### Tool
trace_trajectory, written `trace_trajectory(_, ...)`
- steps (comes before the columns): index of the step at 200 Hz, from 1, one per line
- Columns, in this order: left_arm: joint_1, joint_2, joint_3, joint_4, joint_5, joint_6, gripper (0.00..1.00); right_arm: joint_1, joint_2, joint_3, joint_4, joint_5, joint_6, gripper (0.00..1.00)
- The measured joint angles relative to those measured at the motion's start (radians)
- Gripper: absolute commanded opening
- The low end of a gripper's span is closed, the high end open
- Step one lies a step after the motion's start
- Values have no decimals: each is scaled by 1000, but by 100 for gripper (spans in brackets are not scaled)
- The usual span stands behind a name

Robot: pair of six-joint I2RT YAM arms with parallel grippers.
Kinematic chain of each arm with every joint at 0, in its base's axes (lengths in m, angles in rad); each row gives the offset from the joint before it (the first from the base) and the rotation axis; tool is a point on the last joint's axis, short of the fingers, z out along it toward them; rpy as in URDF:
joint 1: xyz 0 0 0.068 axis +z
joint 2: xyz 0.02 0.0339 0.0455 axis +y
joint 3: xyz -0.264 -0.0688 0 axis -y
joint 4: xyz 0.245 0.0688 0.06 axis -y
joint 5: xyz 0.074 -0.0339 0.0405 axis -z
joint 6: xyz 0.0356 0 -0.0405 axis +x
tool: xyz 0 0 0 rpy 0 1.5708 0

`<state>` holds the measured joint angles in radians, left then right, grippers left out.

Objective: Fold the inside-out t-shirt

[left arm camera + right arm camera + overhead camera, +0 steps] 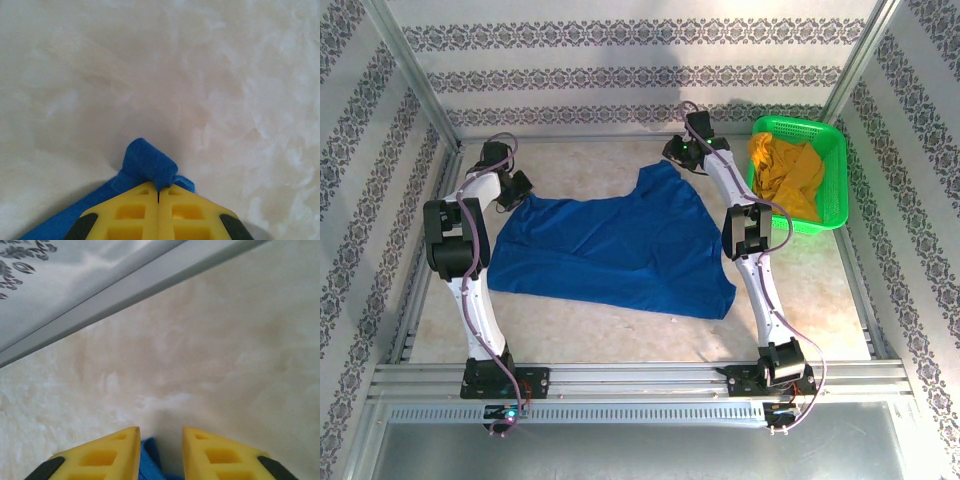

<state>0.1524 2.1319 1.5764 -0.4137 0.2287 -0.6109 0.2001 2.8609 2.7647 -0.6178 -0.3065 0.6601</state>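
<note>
**Two far points of the shirt, and a lift that must be even**

The desk (620,330) carries the inside-out t-shirt (610,245) across its middle, between the two arms. It lies mostly flat, with loose waves and a peak of cloth running up toward the far edge. At the far right stands the green basket (800,122), well apart from the shirt, with the mustard-yellow garment (785,170) heaped in it.

The step in hand looks like taking the shirt by two far points, ready to spread it or fold it over. To do it well, I judge, both holds should be sure before either arm rises, since one side lifted alone would drag the cloth askew. The arms should then go up together, keep the far edge taut between them so the body hangs smooth, and travel at one pace. A thin pinch at a corner can slip — a deeper bite is safer.

The left pincer (158,186), at the shirt's far left corner, is pressed together, pinching a small roll of blue cloth that bunches at its tips. The right pincer (160,432), at the far peak, has its fingers spread with a strip of blue cloth in the gap, closer to one finger than the other — not clamped, as far as the wrist view shows.
</note>
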Motion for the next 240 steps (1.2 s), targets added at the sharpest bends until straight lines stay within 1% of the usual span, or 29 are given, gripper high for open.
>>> trace_trajectory(6, 0, 0, 0, 0, 0, 0, 0, -2, 1, 2, 6, -4, 7, 26)
trace_trajectory(24, 0, 0, 0, 0, 0, 0, 0, -2, 2, 2, 21, -18, 18, 41)
trace_trajectory(38, 0, 0, 0, -1, 0, 0, 0, -1, 3, 2, 25, -25, 23, 47)
trace_trajectory(49, 0, 0, 0, -1, 0, 0, 0, -1, 3, 2, 25, -28, 21, 48)
trace_trajectory(59, 0, 0, 0, -1, 0, 0, 0, 1, 5, 2, 25, -30, 22, 47)
trace_trajectory(69, 0, 0, 0, -1, 0, 0, 0, 1, 7, 2, 25, -33, 22, 44)
trace_trajectory(94, 0, 0, 0, -2, 0, 0, 0, 8, 13, 2, 25, -42, 19, 30)
trace_trajectory(118, 0, 0, 0, -4, 1, 0, 0, 12, 16, 2, 24, -54, 22, 24)
trace_trajectory(127, 0, 0, 0, -5, 3, 0, 0, 14, 16, 2, 24, -57, 21, 24)
trace_trajectory(134, 0, 0, 0, -5, 4, 0, 0, 14, 16, 2, 24, -60, 21, 27)
trace_trajectory(149, 0, 0, 0, -5, 4, 0, 0, 14, 16, 2, 24, -64, 17, 42)
trace_trajectory(165, 0, 0, 0, -5, 5, 0, 0, 14, 16, -2, 24, -66, 6, 51)
trace_trajectory(176, 0, 0, 0, -5, 7, 0, 0, 14, 16, -8, 24, -66, 1, 52)
trace_trajectory(193, 0, 0, 1, -5, 8, 0, 0, 14, 16, -21, 24, -65, -6, 49)
trace_trajectory(208, 0, 0, 1, -4, 8, 0, 0, 14, 16, -21, 24, -66, -13, 42)
trace_trajectory(224, 0, 0, 1, -5, 11, 0, 0, 14, 16, -27, 23, -64, -13, 31)
trace_trajectory(240, 0, 0, 1, -4, 11, 0, 0, 14, 16, -33, 17, -66, -18, 14)
